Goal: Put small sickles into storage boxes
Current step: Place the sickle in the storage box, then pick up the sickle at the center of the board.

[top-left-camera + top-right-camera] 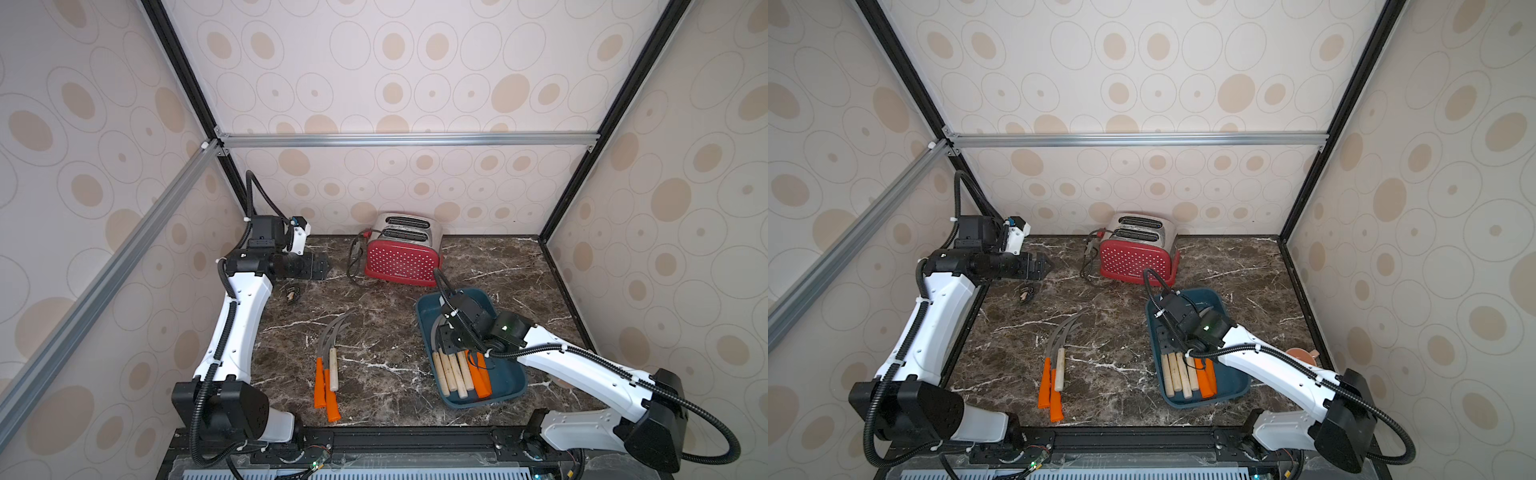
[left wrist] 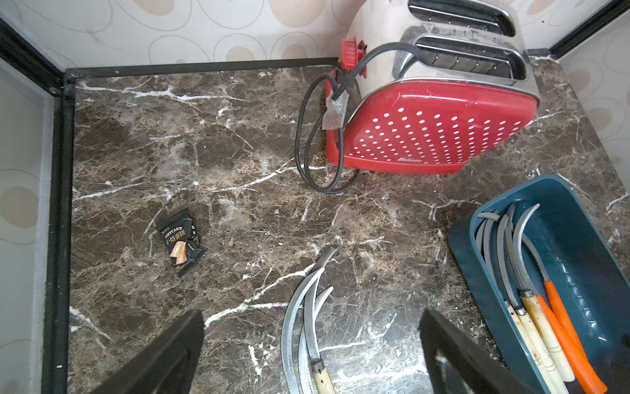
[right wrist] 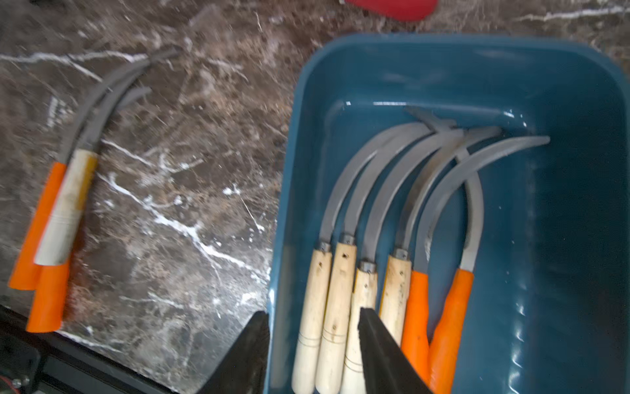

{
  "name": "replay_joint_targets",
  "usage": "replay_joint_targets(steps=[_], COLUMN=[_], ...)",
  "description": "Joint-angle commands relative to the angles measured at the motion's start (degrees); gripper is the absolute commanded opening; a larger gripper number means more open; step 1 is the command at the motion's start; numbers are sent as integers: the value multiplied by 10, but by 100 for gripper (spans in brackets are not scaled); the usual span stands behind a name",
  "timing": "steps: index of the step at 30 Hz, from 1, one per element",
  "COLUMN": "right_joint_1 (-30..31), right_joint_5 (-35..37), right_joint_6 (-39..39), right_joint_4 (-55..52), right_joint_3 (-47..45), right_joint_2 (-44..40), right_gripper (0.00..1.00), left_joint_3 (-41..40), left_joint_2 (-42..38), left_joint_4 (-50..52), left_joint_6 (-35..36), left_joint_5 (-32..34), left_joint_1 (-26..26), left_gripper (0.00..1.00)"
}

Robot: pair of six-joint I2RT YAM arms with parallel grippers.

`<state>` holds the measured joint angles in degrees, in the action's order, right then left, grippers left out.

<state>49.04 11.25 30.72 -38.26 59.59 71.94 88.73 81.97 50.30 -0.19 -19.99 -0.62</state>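
Sickles lie in the tray below the right jaws, handles aligned to pack flat; those jaws stand apart, empty. Three loose sickles wait on the bench ahead of the left jaws, likewise apart.

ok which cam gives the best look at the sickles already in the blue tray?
Right wrist view: all six sickles lie in plain sight in the blue tray, blades complete, handles nearly so. In both top views the right arm covers most of the blades; mainly handles show. The left wrist view crops them at its edge.
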Motion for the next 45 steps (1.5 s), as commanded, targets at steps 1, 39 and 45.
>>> replay_joint_targets(steps=[1, 39, 45], right_joint_1=[-3, 117, 141], right_joint_5=[-3, -263, -252], right_joint_6=[-19, 43, 66], right_joint_4=[73, 181, 146], right_joint_3=[17, 243, 324], right_joint_2=[3, 363, 448], right_gripper=[46, 68, 70], left_joint_3=[34, 25, 34], left_joint_2=[-3, -5, 39], left_joint_4=[13, 37, 46], left_joint_6=[-2, -74, -99], left_joint_5=[19, 129, 141], left_joint_1=[3, -50, -51], left_gripper=[99, 99, 99])
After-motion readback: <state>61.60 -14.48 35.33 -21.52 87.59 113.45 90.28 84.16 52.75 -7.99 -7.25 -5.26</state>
